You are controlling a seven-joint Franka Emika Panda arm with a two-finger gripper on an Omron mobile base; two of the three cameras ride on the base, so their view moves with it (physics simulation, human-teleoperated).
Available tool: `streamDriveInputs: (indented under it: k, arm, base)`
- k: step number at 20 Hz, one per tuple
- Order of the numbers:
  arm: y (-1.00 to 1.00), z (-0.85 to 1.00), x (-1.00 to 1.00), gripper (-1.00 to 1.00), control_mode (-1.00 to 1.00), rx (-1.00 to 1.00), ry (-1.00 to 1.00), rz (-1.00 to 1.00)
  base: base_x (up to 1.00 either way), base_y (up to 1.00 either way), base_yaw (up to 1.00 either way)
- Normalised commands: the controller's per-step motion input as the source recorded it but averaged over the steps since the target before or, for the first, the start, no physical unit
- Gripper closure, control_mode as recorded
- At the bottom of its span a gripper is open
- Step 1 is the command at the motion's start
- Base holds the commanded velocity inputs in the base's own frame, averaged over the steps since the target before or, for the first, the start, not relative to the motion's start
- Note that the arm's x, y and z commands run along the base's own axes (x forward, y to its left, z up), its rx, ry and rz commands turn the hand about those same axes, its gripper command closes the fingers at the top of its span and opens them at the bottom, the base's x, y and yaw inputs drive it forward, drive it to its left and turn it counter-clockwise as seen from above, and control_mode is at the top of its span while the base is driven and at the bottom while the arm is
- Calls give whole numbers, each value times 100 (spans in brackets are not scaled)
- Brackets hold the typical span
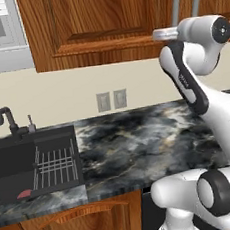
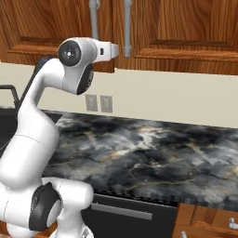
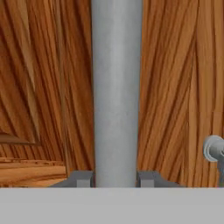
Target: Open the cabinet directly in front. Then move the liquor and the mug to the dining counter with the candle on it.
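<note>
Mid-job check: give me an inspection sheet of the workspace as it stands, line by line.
Surface: black-and-grey marbled counter, bare where visible.
Job's things: left cabinet door slightly ajar, right one shut; grey bar handle runs between the fingertips.
Clutter: nothing seen on the counter; a rack lies in the sink.
Grippers: gripper closed on the handle of the left door, a fingertip against each side.
Cables: nothing seen.
Surroundings: faucet behind the sink, two wall outlets, low cabinets with arched panels below.
</note>
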Motion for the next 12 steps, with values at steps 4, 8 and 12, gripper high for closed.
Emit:
streamDriveInputs:
  k: [4, 8, 12]
  arm:
    - [45, 29, -100, 100, -100, 0, -6, -3]
    - [48, 42, -100, 100, -100, 0, -8, -6]
    - [59, 46, -100, 100, -100, 0, -5, -10]
  base:
    - [0, 0, 0]
    - [0, 0, 0]
    - [0, 0, 0]
